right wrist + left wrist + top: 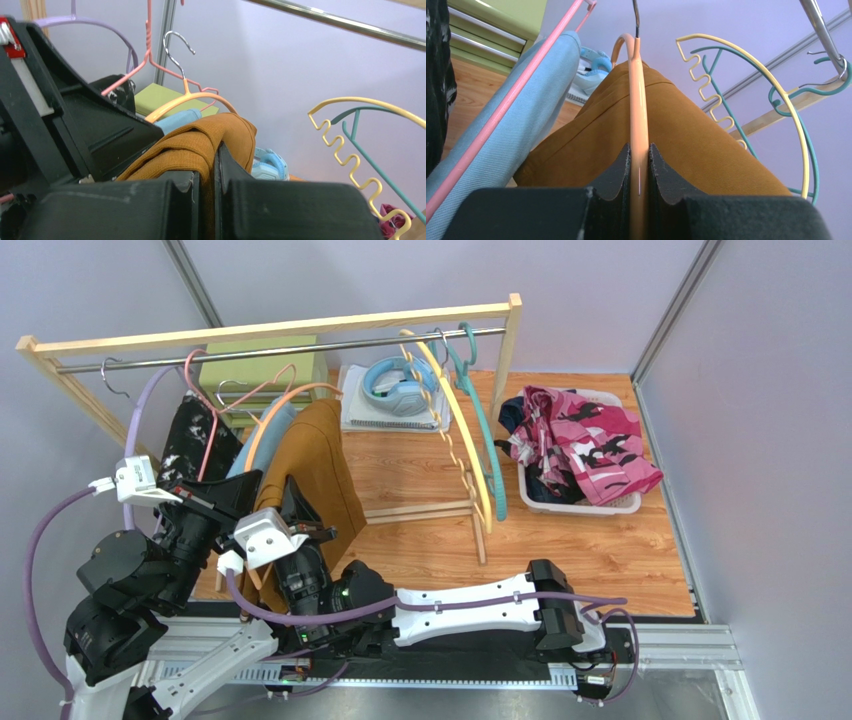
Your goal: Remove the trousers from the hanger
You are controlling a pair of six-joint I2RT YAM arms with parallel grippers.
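Left gripper (639, 152) clamps the orange hanger (638, 90); right gripper (207, 172) pinches the mustard-brown trousers (222, 130) draped there.

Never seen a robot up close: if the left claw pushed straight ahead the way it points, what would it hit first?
The left gripper is clamped on the orange hanger. Going straight on, its fingers would probably push into the mustard-brown trousers draped over that hanger, just ahead of them.
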